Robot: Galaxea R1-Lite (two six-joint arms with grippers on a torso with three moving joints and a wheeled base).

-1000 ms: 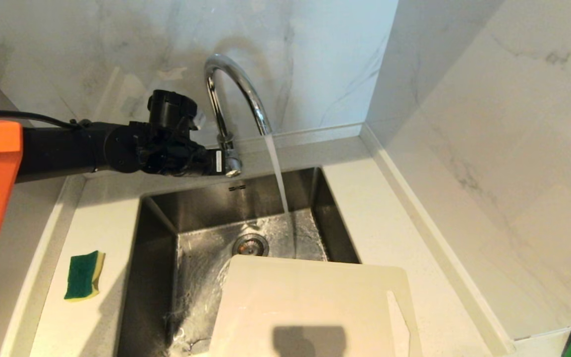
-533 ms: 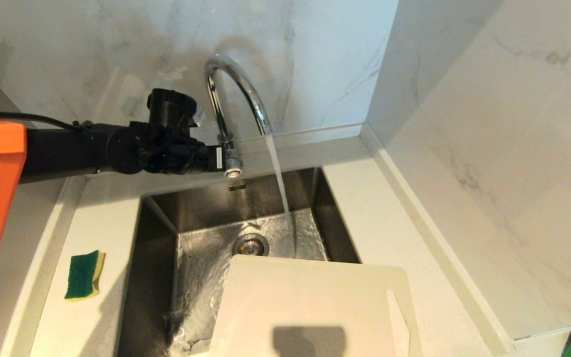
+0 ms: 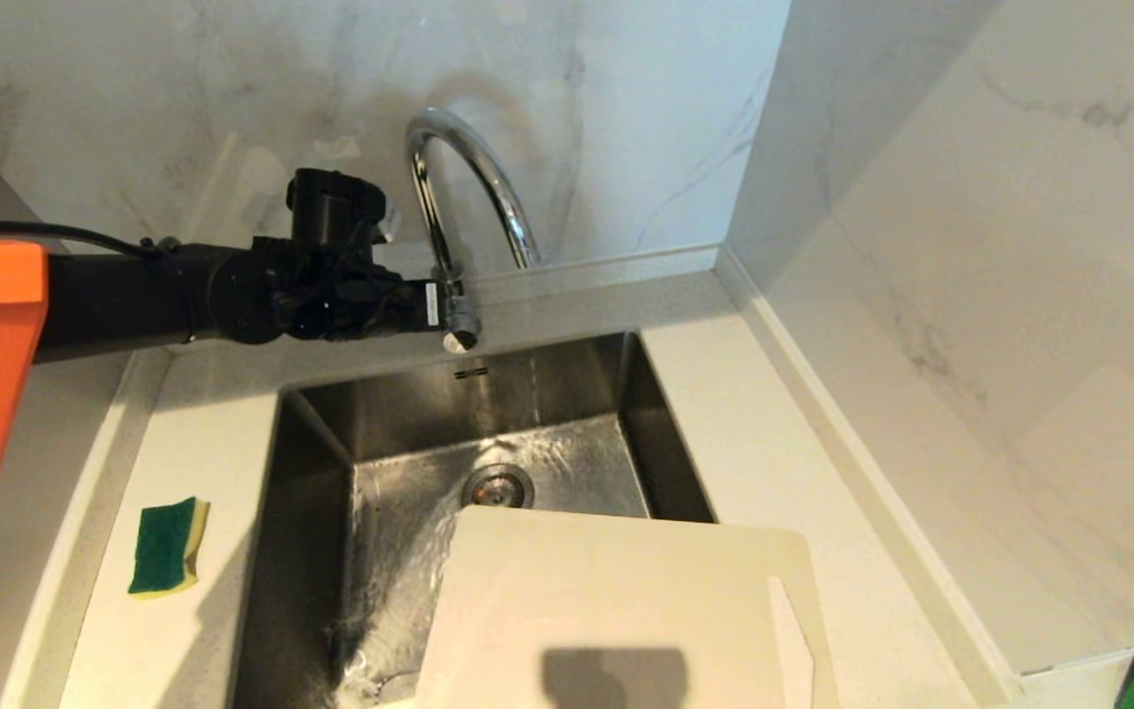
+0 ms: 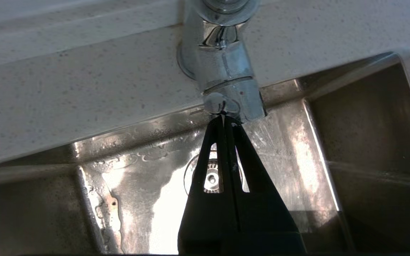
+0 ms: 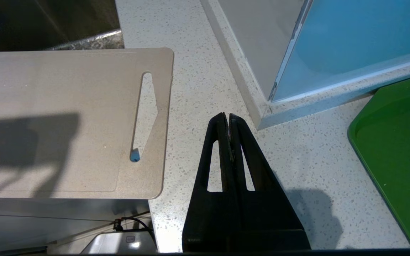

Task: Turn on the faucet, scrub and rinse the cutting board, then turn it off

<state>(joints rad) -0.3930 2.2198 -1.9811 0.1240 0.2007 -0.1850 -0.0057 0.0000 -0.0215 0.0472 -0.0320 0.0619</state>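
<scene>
The chrome gooseneck faucet (image 3: 469, 182) stands behind the steel sink (image 3: 311, 473); only a faint thin trickle falls from its spout. My left gripper (image 3: 447, 317) is shut, its tips pressed against the stubby lever handle (image 4: 215, 103) at the faucet base (image 4: 226, 71). The cream cutting board (image 3: 616, 611) lies over the sink's near right part, slot handle (image 5: 144, 113) toward the right. My right gripper (image 5: 226, 117) is shut and empty, hovering over the counter to the right of the cutting board (image 5: 66, 121).
A green-and-yellow sponge (image 3: 168, 547) lies on the counter left of the sink. The drain (image 3: 498, 484) sits in the wet basin. A green tray (image 5: 397, 153) lies at the far right on the counter. Marble walls close off the back and right.
The full stream of water from the spout has dwindled to a faint trickle. The left gripper's tips have nudged the lever slightly at the faucet base. The cutting board has not moved.
</scene>
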